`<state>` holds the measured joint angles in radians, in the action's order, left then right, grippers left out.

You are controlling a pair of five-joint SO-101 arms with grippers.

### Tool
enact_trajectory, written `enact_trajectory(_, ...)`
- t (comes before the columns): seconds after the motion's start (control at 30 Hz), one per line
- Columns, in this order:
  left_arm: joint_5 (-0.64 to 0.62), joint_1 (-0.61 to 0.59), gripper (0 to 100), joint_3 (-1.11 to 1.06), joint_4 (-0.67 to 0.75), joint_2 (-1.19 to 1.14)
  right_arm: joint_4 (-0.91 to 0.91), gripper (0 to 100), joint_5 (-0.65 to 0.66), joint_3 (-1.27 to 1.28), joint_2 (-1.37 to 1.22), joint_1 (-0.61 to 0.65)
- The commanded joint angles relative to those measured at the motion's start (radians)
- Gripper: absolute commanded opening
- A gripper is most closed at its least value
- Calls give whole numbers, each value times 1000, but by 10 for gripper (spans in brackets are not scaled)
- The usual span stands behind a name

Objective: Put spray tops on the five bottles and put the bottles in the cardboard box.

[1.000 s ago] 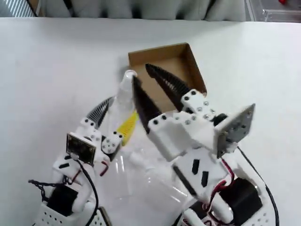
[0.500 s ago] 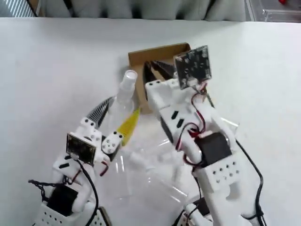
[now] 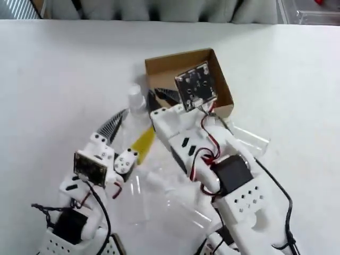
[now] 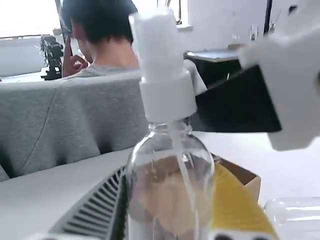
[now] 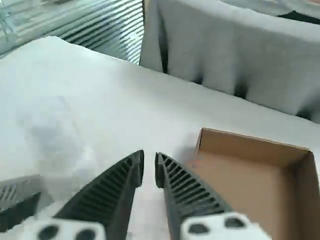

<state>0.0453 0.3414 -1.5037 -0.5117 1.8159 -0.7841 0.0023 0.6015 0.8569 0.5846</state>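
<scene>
The left gripper (image 3: 137, 123) has its jaws, one black and ribbed, one yellow, clamped on the belly of the clear plastic bottle (image 4: 167, 185). It holds the bottle upright over the white bench (image 3: 64, 69), just beside the open brown cardboard box (image 3: 180, 57). The white spray top (image 4: 162, 65) sits on the bottle's neck with its dip tube running down inside. Whether it is screwed fully home, I cannot tell.

The right gripper (image 5: 149, 157) hangs at the box's near corner, close to the spray top. Its black ribbed jaws are all but closed, with a thin slit between them and nothing in it.

This looks like the tightening step. To do it well, the right jaws would need to open and take the wide collar, not the narrow nozzle head, which would likely slip or tilt. The left grip should stay firm so the bottle does not spin with the twist. After that, the box is a short carry.

As for writing: the bottle shows no label, the box walls are plain brown, and nothing can be read.
</scene>
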Motion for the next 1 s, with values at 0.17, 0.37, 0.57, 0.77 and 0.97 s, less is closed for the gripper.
enact_trajectory(0.17, 6, 10, 24, -14, 40, 10, -12, 16, 11, 14, 53, -171)
enact_trajectory(0.37, 6, 10, 24, -26, 40, 10, -19, 21, 144, 34, 39, -387)
enact_trajectory(0.57, 6, 10, 24, -26, 40, 10, -21, 22, 258, 3, -148, -522)
enact_trajectory(0.77, 6, 7, 24, -26, 40, 8, -147, 153, 258, -199, -437, -552)
enact_trajectory(0.97, 6, 2, 24, -26, 40, 8, -174, 221, 252, -368, -711, -552)
